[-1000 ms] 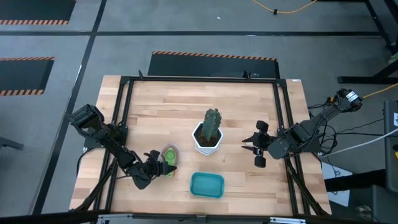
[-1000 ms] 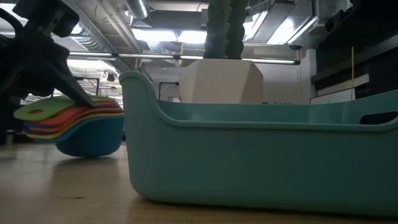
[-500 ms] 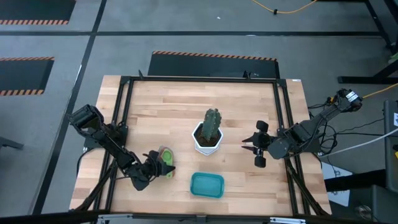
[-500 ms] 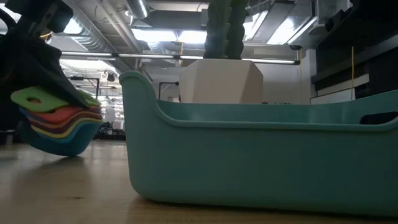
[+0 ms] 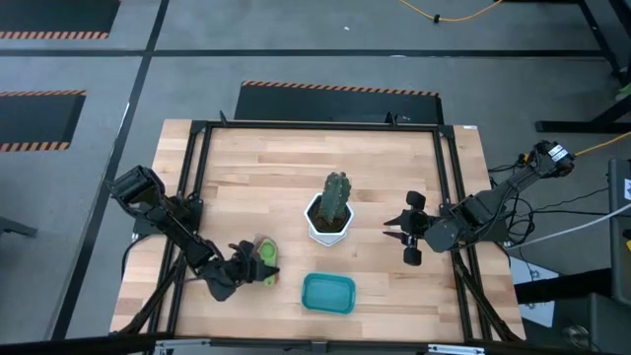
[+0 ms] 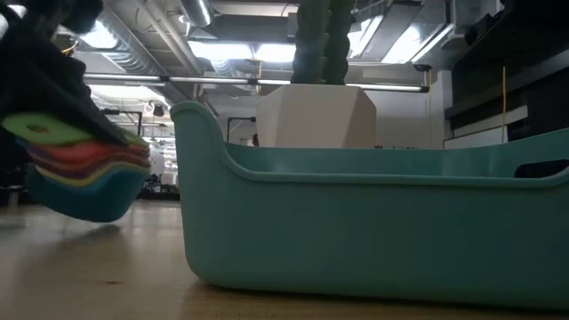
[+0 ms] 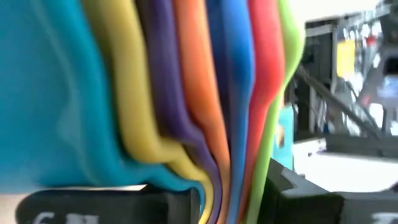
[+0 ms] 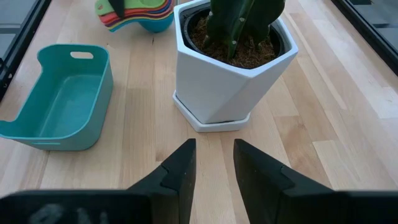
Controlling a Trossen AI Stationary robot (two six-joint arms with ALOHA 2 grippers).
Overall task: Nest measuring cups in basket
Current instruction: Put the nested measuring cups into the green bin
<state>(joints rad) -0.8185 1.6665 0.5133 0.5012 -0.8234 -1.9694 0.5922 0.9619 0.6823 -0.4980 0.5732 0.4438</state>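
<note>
The measuring cups (image 5: 265, 266) are nested in one stack, green on top and light blue at the bottom, on the table's left near side, left of the teal basket (image 5: 327, 293). In the low view the stack (image 6: 80, 178) shows tilted, left of the basket's wall (image 6: 356, 231). My left gripper (image 5: 247, 265) is shut on the stack's handles. My right gripper (image 5: 392, 230) hangs open on the right of the white cactus pot (image 5: 330, 219), touching nothing; its wrist view shows the basket (image 8: 59, 99) and the stack (image 8: 138, 14) beyond. My left gripper pinches the bundled flat handles (image 7: 211, 180) of the nested cups between its two fingers (image 7: 93, 205), coming level from the table's left. All the coloured handles lie together in the hold. The stack is tilted; whether its blue bowl (image 6: 84, 200) touches the table I cannot tell.
The white pot with the cactus (image 8: 233, 59) stands mid-table, beyond the basket and between the two grippers. A black frame rail (image 5: 187, 197) runs along the table's edges. Bare wood lies between the stack and the basket.
My left gripper has closed on the handles of the stack of cups. The stack, level a second ago, now sits tilted. The right arm has kept still.
</note>
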